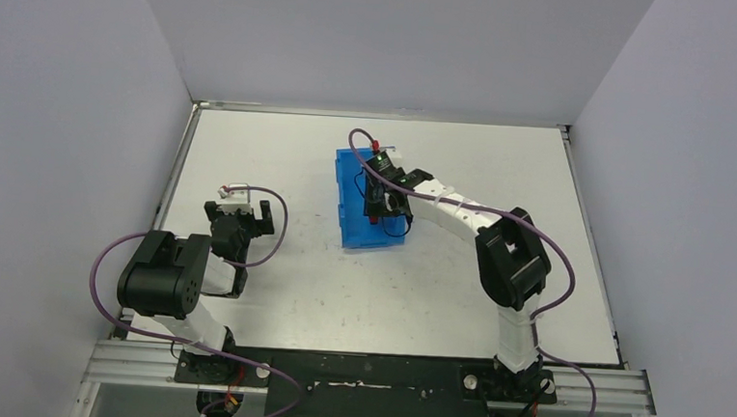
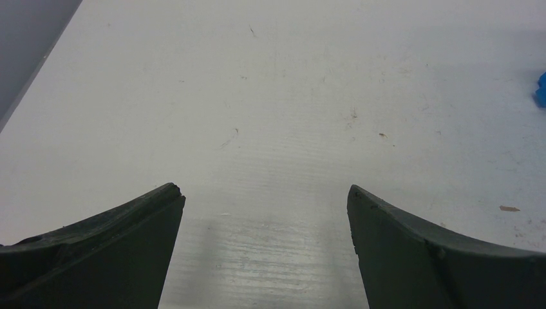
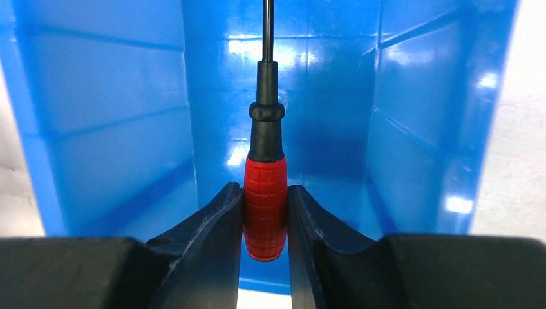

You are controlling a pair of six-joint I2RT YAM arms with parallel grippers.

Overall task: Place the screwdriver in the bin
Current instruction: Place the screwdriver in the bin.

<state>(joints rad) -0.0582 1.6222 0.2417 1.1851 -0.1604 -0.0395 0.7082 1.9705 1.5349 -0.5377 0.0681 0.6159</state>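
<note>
Right claw [image 3: 265, 215] is clenched on the red handle of the screwdriver [image 3: 264, 187], whose black shaft points to 12 o'clock inside the blue bin [image 3: 109, 122]. Left claw [image 2: 265, 212], toward the bin's 8 o'clock, hangs released above the desk [image 2: 290, 96].

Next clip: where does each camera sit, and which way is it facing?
Top external: above and behind the bases, looking down at the table; left arm and right arm show whole.
Left wrist: close over the table, facing along it; the left gripper frames the bottom, fingers open.
Right wrist: looks into the bin; the right gripper pinches the screwdriver by its red handle.
Shared: top and right wrist both show the bin.
</note>
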